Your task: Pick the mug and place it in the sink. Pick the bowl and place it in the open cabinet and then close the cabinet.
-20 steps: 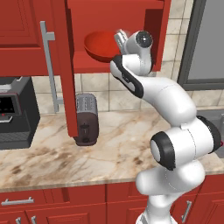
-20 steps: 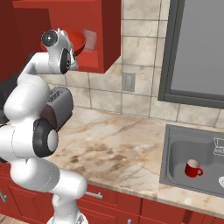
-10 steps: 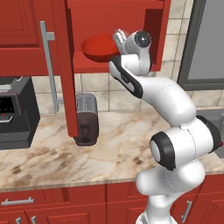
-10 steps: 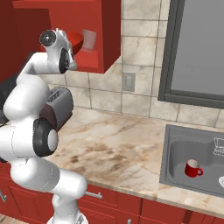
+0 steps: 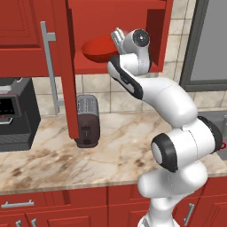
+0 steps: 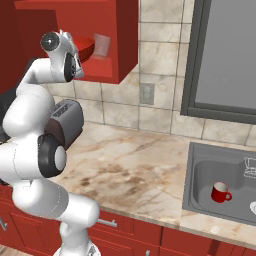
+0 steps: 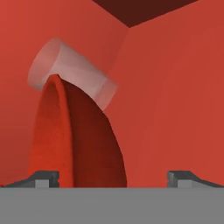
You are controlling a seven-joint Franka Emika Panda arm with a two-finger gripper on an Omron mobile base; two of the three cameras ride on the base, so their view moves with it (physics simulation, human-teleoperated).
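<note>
2 of the 3 task steps look settled: the mug (image 6: pixel 220 192) stands on the floor of the sink (image 6: pixel 200 176), and the bowl (image 5: pixel 98 47) now lies on the shelf of the open cabinet (image 5: pixel 157 40), just in front of a clear glass (image 7: pixel 72 75) seen in the hand view. The jaws (image 7: pixel 113 176) are spread wide apart, with the bowl's rim between them near one finger and nothing gripped.

Trouble could come on the way out. Because 1 fingertip (image 7: pixel 43 176) sits close against the bowl's rim, a crooked retreat could drag the bowl toward the shelf edge or nudge it back into the glass. The cabinet door (image 5: pixel 64 66) hangs open above the toaster (image 5: pixel 87 119) on the counter (image 5: pixel 115 146), and a wide swing of the arm toward its bar handle (image 5: pixel 49 66) could clip the door edge or the toaster. If the bowl is left overhanging the shelf, the closing door could be blocked by it.

Compared with 1 second earlier, the jaws were closed on the bowl's rim and have since been opened fully, while the arm's pose and the mug's place are much the same.
</note>
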